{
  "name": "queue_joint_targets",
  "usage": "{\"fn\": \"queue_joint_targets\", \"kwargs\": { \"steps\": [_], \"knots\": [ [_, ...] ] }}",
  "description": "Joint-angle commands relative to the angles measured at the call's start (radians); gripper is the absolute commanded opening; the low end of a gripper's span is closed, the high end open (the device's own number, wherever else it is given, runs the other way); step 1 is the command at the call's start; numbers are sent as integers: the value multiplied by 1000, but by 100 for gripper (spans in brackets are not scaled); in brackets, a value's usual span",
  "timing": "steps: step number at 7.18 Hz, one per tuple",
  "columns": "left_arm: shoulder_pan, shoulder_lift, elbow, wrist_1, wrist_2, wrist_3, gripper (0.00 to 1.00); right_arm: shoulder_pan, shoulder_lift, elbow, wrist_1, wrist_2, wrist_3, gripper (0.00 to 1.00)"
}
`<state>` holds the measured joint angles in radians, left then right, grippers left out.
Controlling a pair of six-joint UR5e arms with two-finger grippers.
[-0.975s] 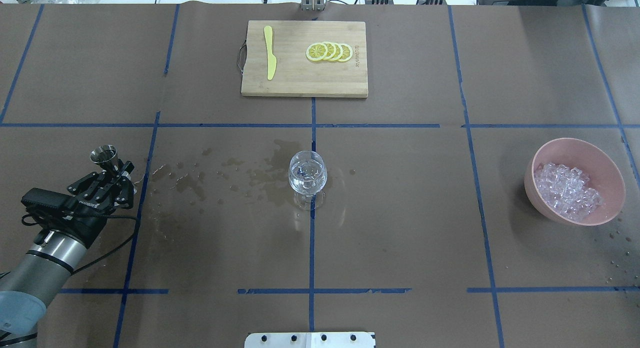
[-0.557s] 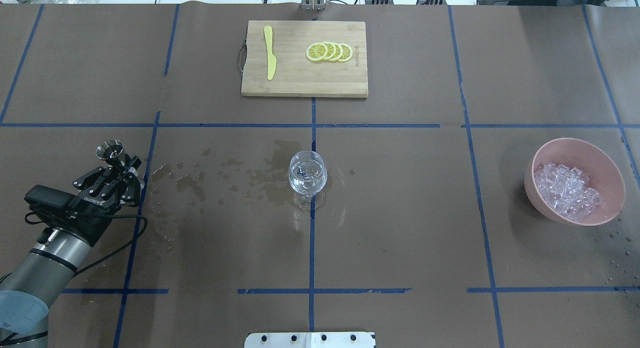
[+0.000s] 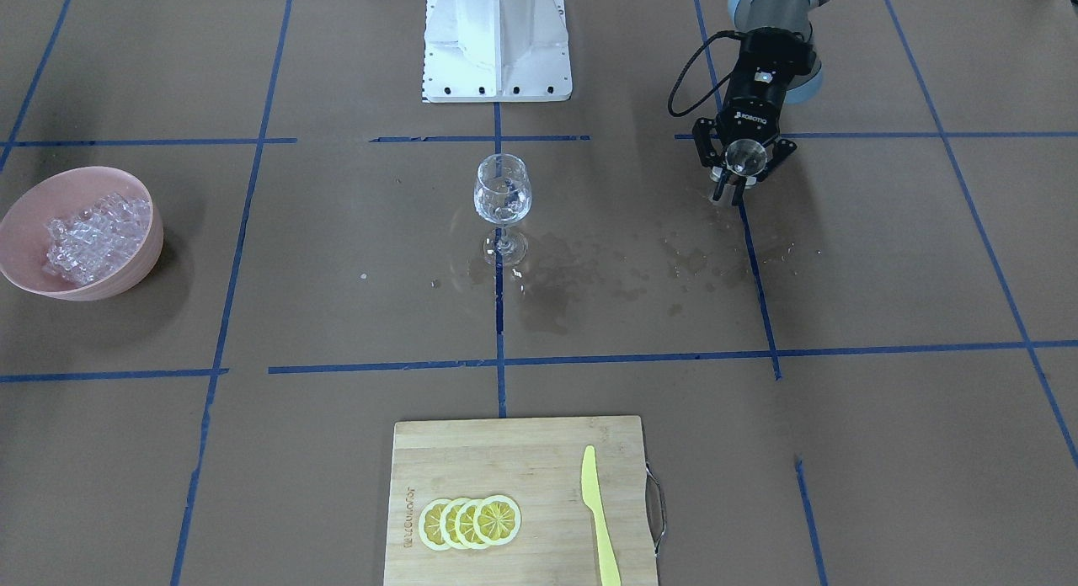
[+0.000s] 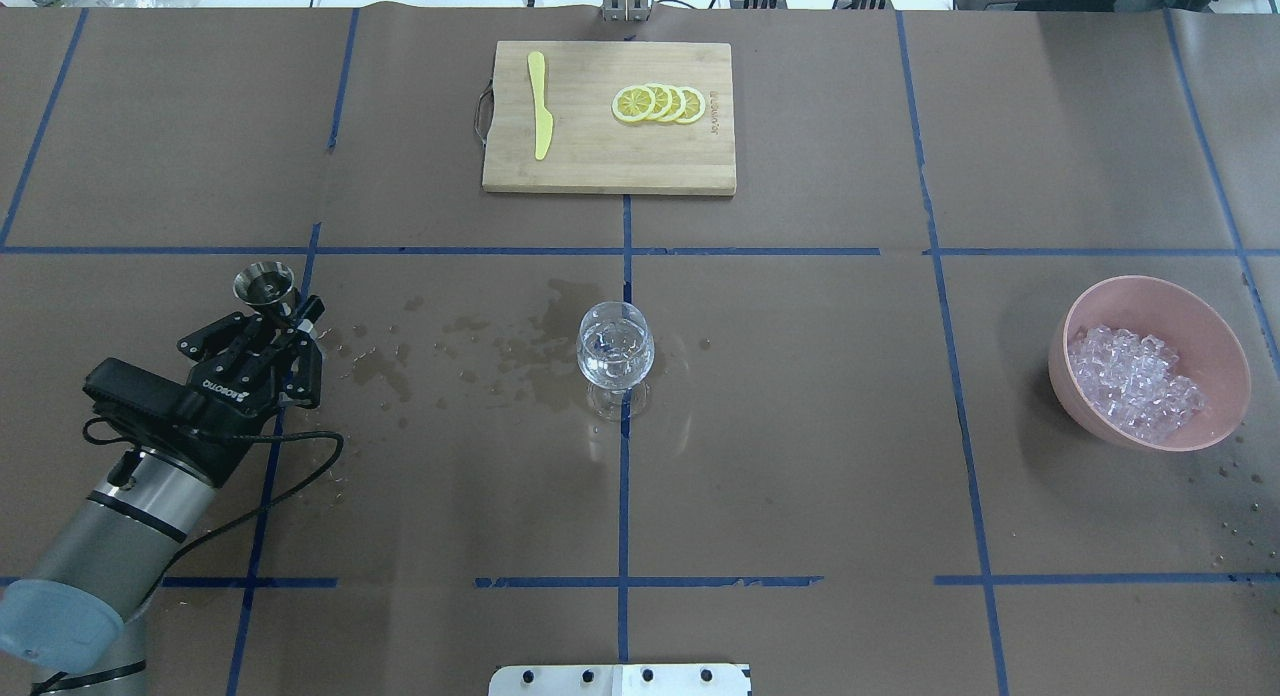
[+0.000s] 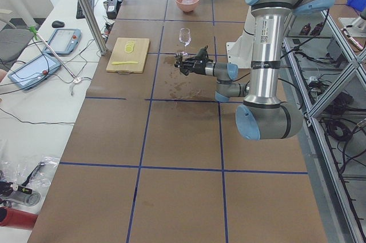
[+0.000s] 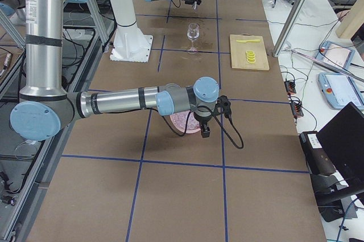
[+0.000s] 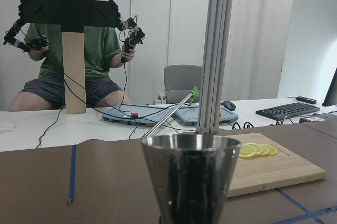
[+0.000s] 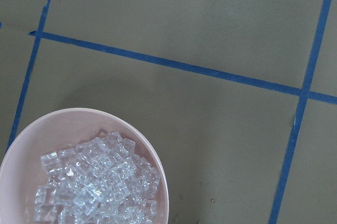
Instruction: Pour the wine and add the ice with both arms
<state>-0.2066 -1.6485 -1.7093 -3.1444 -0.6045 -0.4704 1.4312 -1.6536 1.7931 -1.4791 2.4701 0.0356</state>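
ice (image 4: 1135, 384): heaped in pink bowl (image 4: 1200, 321)
left gripper (image 4: 292, 321): clamped on steel jigger (image 4: 265, 282)
right gripper (image 6: 205, 131): over bowl, fingers can't tell

glass (image 4: 615, 346) centre | board (image 4: 600, 166) behind it | ice (image 4: 1135, 384) in bowl (image 4: 1160, 306) (far right)

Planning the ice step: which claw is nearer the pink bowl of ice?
Right. The right claw hangs right by the pink bowl; the left claw, gripping a metal cup, is far off, on the glass's other side.
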Motion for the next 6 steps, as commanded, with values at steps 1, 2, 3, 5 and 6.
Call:
{"fn": "queue_joint_targets", "kwargs": {
  "steps": [1, 2, 3, 5, 6],
  "knots": [
    [9, -51, 3, 23, -12, 187, 0, 0, 0, 0, 0, 1, 13, 100],
    [9, -95, -4, 73, -43, 197, 0, 0, 0, -1, 0, 1, 15, 100],
    [9, -164, -13, 186, -43, 197, 0, 0, 0, -3, 0, 1, 15, 100],
    [10, -207, -13, 276, -41, 199, 0, 0, 0, -4, -1, 3, 17, 100],
    [10, -277, -15, 397, -41, 199, 0, 0, 0, -6, -1, 3, 17, 100]
  ]
}}
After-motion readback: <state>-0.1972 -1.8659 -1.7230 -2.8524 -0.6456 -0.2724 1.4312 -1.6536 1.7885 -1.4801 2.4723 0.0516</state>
